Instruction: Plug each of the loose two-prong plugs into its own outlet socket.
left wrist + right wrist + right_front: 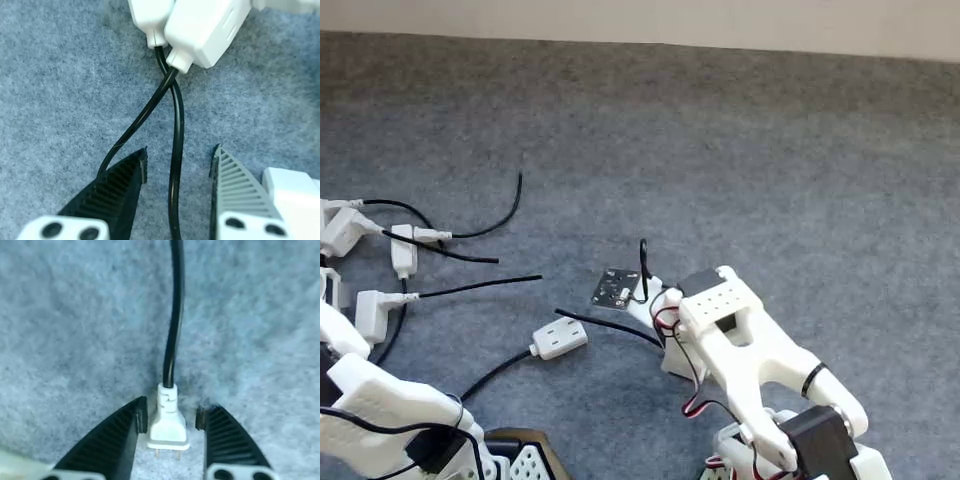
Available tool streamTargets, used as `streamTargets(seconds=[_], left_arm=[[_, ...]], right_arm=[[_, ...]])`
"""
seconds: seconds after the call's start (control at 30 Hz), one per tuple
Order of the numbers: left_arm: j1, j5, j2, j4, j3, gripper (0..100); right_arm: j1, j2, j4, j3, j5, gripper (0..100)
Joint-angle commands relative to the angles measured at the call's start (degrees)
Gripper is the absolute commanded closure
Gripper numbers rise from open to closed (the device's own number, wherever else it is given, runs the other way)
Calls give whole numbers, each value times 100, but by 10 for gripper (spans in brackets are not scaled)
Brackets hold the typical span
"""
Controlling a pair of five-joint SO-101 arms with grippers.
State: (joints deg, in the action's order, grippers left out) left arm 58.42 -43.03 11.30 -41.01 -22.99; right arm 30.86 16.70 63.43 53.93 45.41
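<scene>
Right wrist view showed our right gripper [170,422] with its fingers apart, one on each side of a white two-prong plug [168,427] lying on the grey table [75,315]. Our left gripper [177,165] was spread too, with a black cable [177,130] passing between its fingers toward a white socket [205,30]. In the high view another socket [560,338] lay at lower centre-left.

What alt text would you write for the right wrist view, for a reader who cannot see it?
A white two-prong plug lies on grey carpet inside the open right gripper, with its two prongs pointing back toward the camera. Its black cord runs straight away from the gripper across the carpet.
</scene>
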Motion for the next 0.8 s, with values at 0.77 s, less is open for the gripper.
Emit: streamTargets(seconds=[0.77], left_arm=[[40, -53, -277, 9, -462, 779]], right_arm=[[673, 84, -892, 374, -1758, 964]])
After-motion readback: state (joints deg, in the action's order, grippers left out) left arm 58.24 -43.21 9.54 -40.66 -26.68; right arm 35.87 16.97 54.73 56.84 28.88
